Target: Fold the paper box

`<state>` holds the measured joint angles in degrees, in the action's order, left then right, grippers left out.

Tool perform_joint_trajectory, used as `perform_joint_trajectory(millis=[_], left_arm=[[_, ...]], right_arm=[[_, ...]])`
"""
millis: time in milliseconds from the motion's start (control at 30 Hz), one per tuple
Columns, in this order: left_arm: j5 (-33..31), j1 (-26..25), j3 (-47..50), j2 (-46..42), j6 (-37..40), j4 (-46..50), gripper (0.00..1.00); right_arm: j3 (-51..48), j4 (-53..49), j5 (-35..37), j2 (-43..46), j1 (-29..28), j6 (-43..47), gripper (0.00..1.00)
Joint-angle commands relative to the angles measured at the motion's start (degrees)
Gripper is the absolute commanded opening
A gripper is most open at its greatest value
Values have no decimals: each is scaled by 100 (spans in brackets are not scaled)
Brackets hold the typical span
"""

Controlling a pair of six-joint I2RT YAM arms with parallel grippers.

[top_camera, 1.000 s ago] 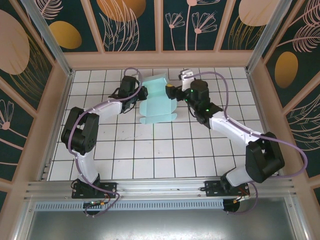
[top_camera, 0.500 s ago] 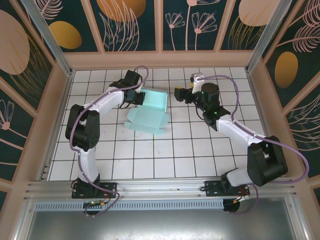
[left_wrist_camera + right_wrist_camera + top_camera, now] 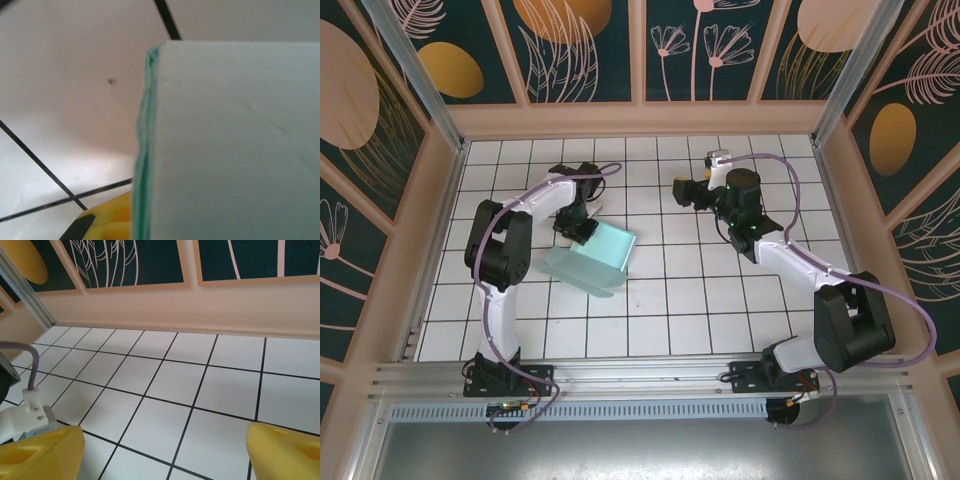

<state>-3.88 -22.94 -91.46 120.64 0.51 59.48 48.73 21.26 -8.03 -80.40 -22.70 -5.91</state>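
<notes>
The paper box (image 3: 592,258) lay left of the table's (image 3: 720,300) middle, nearer the left edge than the right and about halfway between the near and far edges. It was a pale teal card, part-folded, with one broad panel tilted up off the tiles and a lower flap spread toward the near-left corner. Whether its side flaps were tucked could not be told from above. In the left wrist view the paper box (image 3: 235,145) crowded the lens, its doubled edge running down the frame, with a yellow finger (image 3: 105,227) just beside it at the bottom. The left gripper (image 3: 577,226) was clamped nearly tight on the wall at the box's left end, so the box was pinched, not merely touched. The right gripper (image 3: 682,190) hung well apart from the box, toward the far edge and right of the middle, its jaws spread wide with nothing between them. Its wrist view showed bare tile between the two yellow fingers.

By my reading the step in hand was raising and creasing a wall — the left arm holding the wall up with the fold unfinished. The next move likely called for the right gripper to come across to the box's free side, press the opposite flap, and steady the base — so the thin card would not slide or buckle under the left arm's pull
</notes>
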Motion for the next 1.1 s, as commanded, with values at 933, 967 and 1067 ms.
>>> perform_joint_trajectory(millis=[933,967,1067], left_arm=[[-522,207,2161,-2972,-1710,-4866,99],[-898,262,2447,-3225,-1778,-5031,99],[-1465,533,3250,-3980,-1944,-5356,99]], right_arm=[[908,-738,-261,-1384,-520,206,84],[1041,-831,-224,-1529,-608,240,84],[1325,-964,-151,-1866,-830,335,84]])
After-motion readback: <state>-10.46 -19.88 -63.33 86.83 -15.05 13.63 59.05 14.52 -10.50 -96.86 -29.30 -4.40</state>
